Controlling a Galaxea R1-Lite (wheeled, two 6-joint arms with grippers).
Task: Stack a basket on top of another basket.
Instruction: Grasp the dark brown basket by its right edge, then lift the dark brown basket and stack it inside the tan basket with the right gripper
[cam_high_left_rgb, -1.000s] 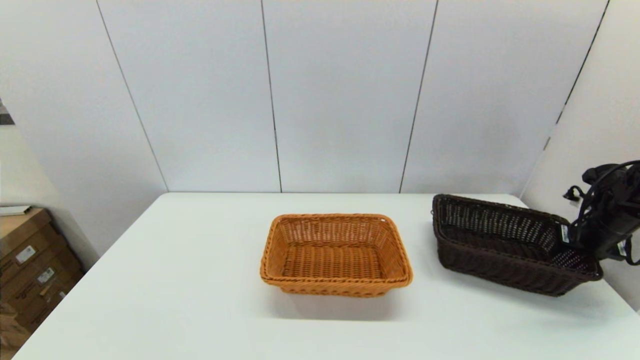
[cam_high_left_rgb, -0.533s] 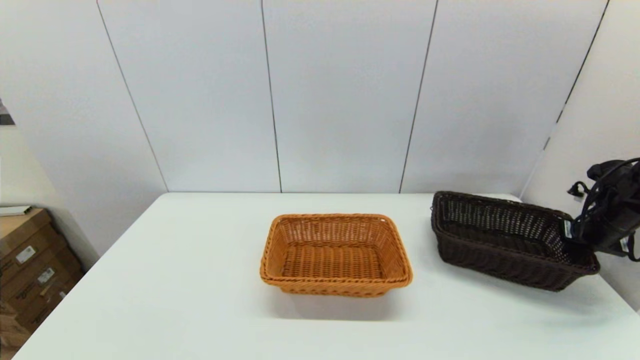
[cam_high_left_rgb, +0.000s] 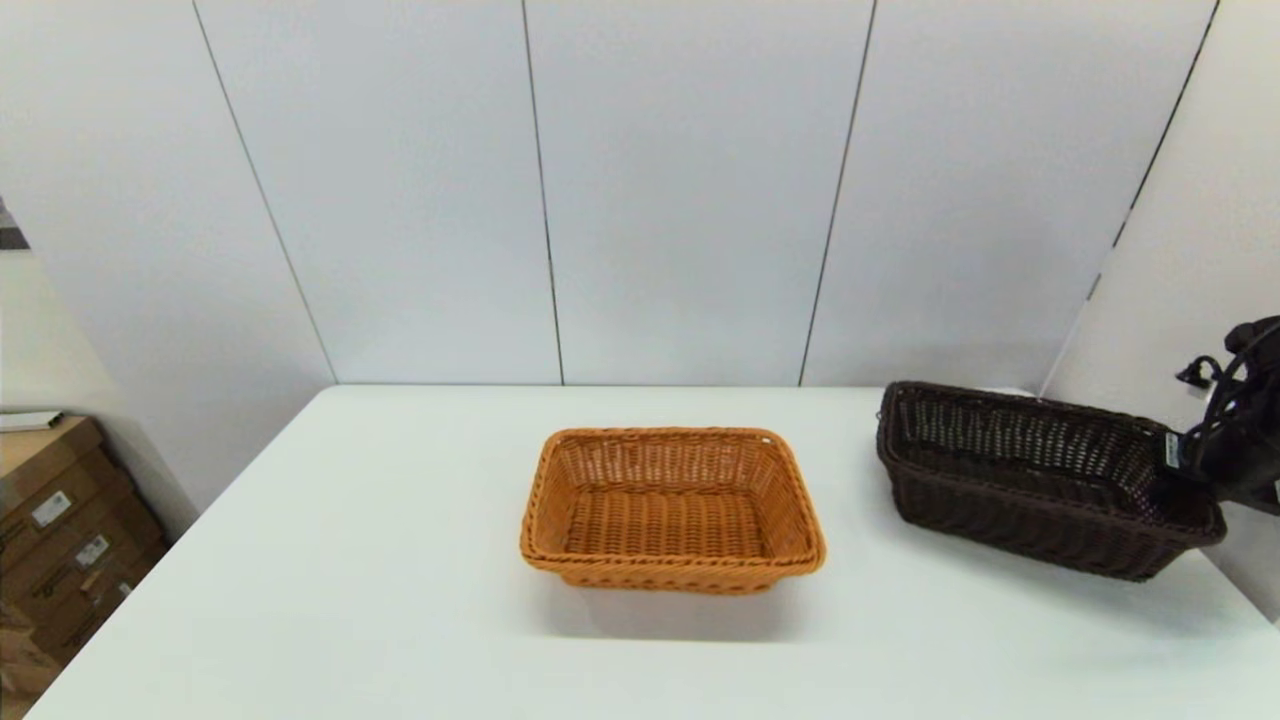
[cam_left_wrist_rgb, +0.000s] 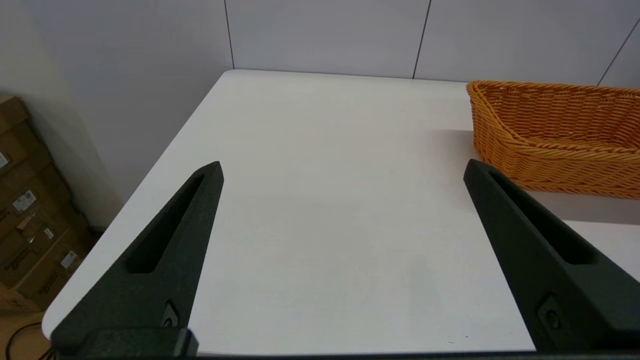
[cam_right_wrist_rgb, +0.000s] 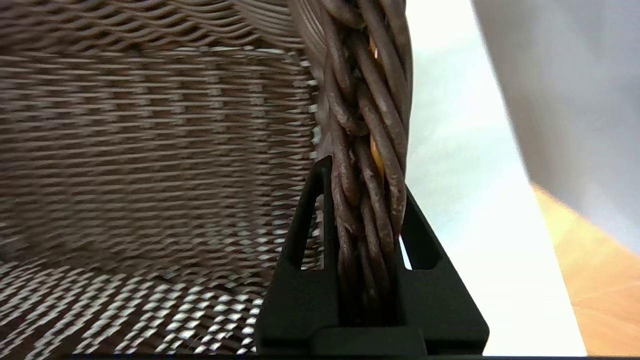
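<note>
Now we count two baskets: our right gripper (cam_right_wrist_rgb: 365, 175) clamps the dark brown basket's (cam_high_left_rgb: 1040, 480) rim at 3 o'clock; the orange-tan basket (cam_high_left_rgb: 670, 510) sits mid-desk (cam_high_left_rgb: 400, 600); left gripper (cam_left_wrist_rgb: 345, 170) gapes.

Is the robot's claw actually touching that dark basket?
Touching. The right wrist view shows the right gripper clamped on the dark basket, one finger each side of its rim.

Bare table (cam_high_left_rgb: 950, 640) lies open between orange-tan basket (cam_high_left_rgb: 670, 510) and dark basket (cam_high_left_rgb: 1040, 480)
</note>
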